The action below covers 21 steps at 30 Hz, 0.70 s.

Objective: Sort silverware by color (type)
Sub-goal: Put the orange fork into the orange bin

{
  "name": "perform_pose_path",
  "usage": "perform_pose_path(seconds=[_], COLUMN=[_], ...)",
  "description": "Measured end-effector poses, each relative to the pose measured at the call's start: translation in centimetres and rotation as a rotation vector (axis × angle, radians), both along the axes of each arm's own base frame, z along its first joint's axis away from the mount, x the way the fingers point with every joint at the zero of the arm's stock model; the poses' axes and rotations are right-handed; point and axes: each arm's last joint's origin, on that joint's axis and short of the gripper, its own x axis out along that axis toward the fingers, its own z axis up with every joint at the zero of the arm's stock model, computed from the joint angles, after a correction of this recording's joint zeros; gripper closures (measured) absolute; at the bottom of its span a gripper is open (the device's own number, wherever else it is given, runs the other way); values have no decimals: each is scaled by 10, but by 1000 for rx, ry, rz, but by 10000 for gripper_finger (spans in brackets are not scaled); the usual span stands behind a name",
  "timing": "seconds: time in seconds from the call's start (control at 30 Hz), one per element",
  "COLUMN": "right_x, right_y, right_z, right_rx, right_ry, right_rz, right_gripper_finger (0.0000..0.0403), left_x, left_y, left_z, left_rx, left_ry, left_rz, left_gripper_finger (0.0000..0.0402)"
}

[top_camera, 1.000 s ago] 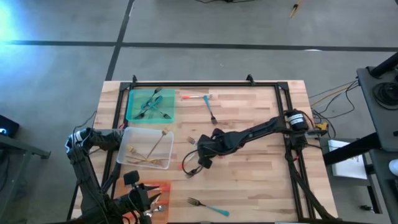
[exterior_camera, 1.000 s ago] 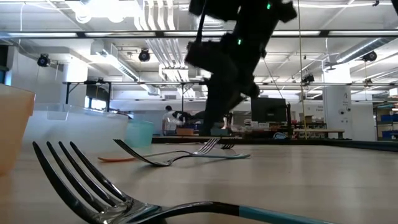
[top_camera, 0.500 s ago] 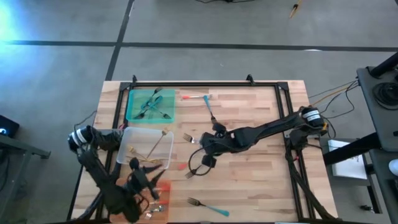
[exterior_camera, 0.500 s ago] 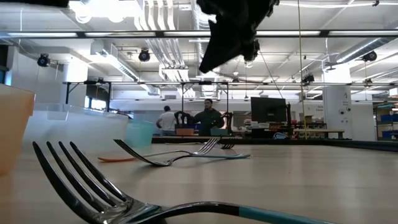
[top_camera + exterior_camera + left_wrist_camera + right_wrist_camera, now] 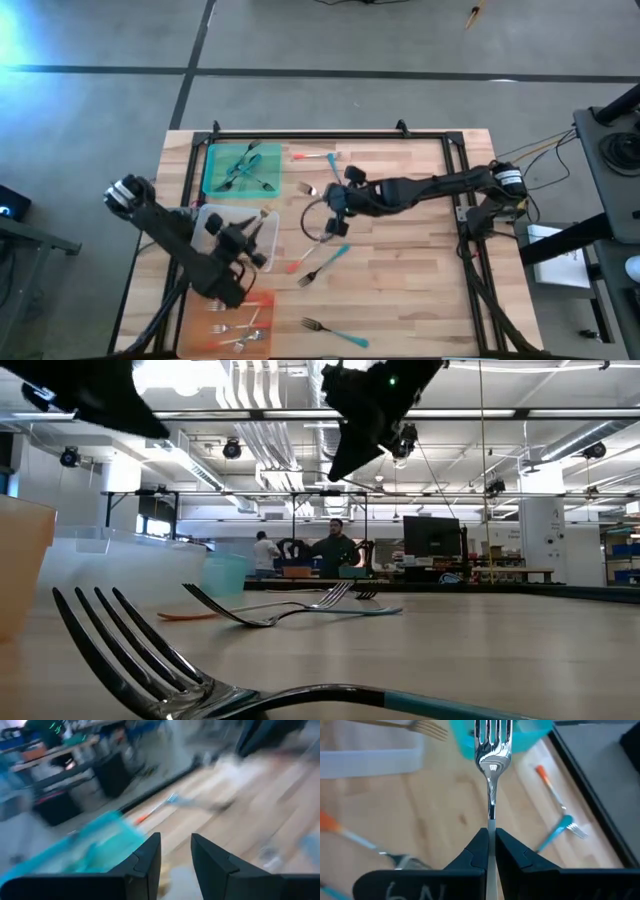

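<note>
Right gripper [image 5: 490,851] has its fingers pinched tight on the handle of a fork [image 5: 492,755], tines pointing away from the wrist toward the green tray [image 5: 241,169]. In the high view I see that gripper [image 5: 337,203] raised over the middle of the table [image 5: 420,290], just beyond the tray's near corner. The handle colour of the held fork is a pale, whitish one.

My left gripper [image 5: 175,862] has its fingers set a little apart with nothing visible between them; it hangs over the clear tray [image 5: 205,225], which holds the gold forks [image 5: 262,215]. The orange tray [image 5: 262,300] below it holds a few forks too.

Loose silverware lies on the bare wood: a red-handled fork [image 5: 312,156] and a blue-handled fork [image 5: 337,174] near the far edge, another red one [image 5: 292,264] and blue one [image 5: 324,264] mid-table, and a blue one [image 5: 336,332] at the near edge.

My worries from here: the grip is a thin pinch on a slim pale handle, so I judge the fork could pivot or slip if I swing fast. The two arms are working near each other around the trays, so a careless path could clip the left arm. Releasing too high could bounce the fork off the tray.
</note>
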Motion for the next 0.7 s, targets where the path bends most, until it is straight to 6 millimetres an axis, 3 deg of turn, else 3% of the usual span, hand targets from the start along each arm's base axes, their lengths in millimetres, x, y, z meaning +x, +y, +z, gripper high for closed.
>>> perform_pose_path(seconds=[0.2,0.37,0.57,0.7], right_x=[-3,-6,-8,-8], right_y=[-33,-52,-59,-57], right_z=[-5,-8,-10,-10], right_rx=[-24,-28,-26,-2], right_ry=[33,50,63,61], right_rz=[-60,-101,-111,-85], right_gripper_finger=[390,390,390,390], left_x=[5,14,28,25], left_y=[31,44,52,65], left_z=[15,19,16,12], left_rx=[-85,-234,-177,-58], left_ry=[278,441,312,122], left_rz=[68,-136,-537,-628], left_gripper_finger=[311,318,324,324])
